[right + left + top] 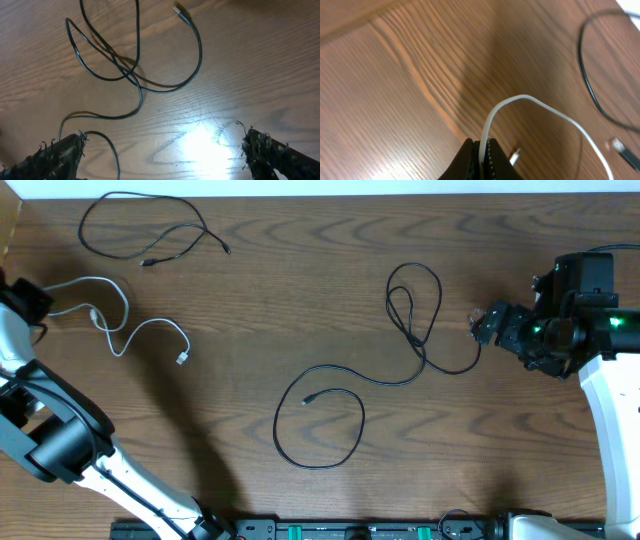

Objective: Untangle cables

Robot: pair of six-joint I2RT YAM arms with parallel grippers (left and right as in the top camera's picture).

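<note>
My left gripper [484, 152] is shut on the white cable [545, 107], which arches up out of the jaws; its white plug [515, 156] lies beside them. From above, the left gripper [36, 297] sits at the far left edge, and the white cable [120, 330] curls rightward from it. The short black cable [150, 228] lies apart at the top left. The long black cable [400, 330] loops across the table's middle. My right gripper [482, 326] stands open over its right end. A strand of the long black cable [130, 75] runs by the left fingertip [60, 152] of the right gripper [165, 160].
A stretch of the short black cable [587, 85] and its plug [620, 146] lie right of my left gripper. The left arm's white and black links [60, 440] cross the lower left. A rail with connectors [350, 530] runs along the front edge.
</note>
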